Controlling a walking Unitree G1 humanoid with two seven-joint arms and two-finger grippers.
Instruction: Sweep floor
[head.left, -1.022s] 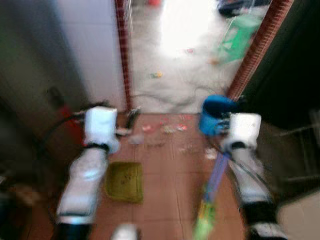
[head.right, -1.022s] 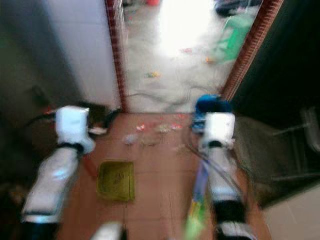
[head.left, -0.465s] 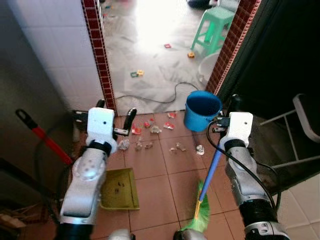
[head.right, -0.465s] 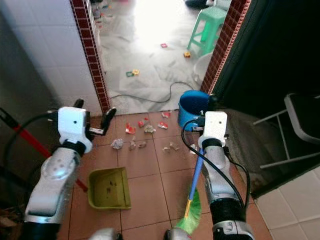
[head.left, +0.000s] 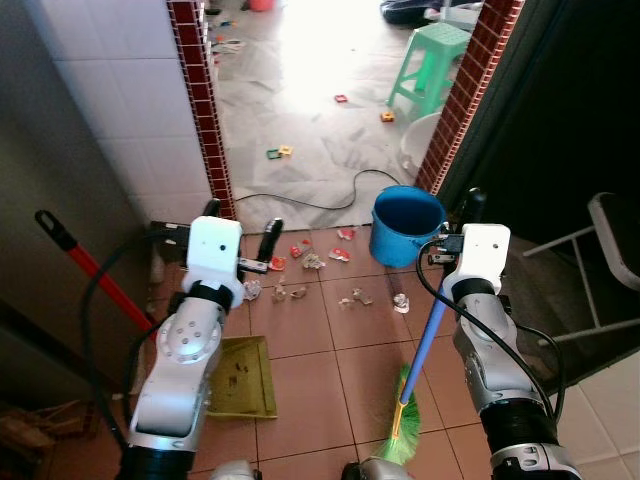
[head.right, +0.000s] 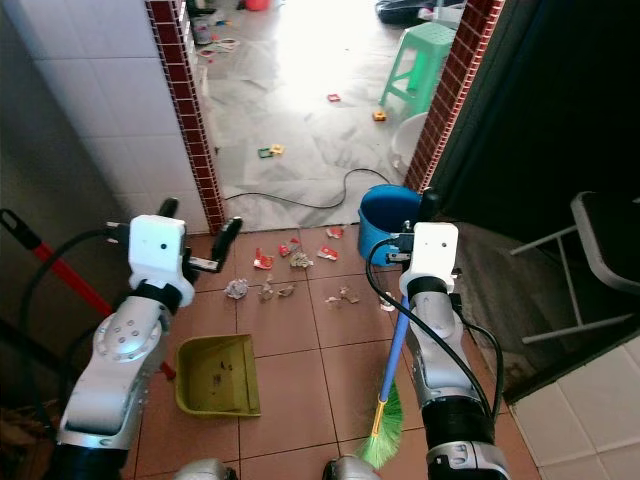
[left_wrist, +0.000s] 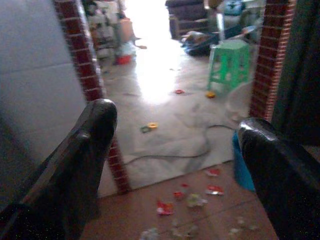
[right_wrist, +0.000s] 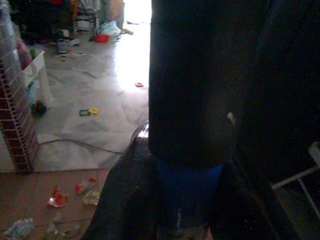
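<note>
**Broom gripped on the right, litter strewn at the doorway**

At the far left, a red-handled tool (head.left: 85, 265) is seen leaning against the grey wall. Beside it, the left gripper (head.left: 241, 232) is held out above the terracotta tiles with its two black fingers (left_wrist: 82, 150) spread wide apart and nothing between them. Under the left arm, a yellow-green dustpan (head.right: 217, 375) lies flat on the floor, with a few specks of dirt in it. A red brick pillar (head.left: 200, 110) stands just ahead of the left gripper, at the edge of a doorway.

In the middle, scraps of paper and wrapper litter (head.left: 310, 275) are scattered over the tiles near the threshold. Beyond the threshold, a black cable (head.left: 315, 200) trails across a pale floor, where small bits of coloured debris (head.left: 278, 152) are also seen.

To the right of the litter, a blue bucket (head.left: 405, 225) stands by the second brick pillar. The right gripper (head.left: 470, 215) is clenched around the blue handle of the broom (head.left: 425, 345), whose green bristles (head.left: 400, 440) rest on the tiles near the robot's body. A green stool (head.left: 432, 65) stands in the far room, and a pale-framed chair (head.left: 605, 250) is seen at the right edge.
</note>
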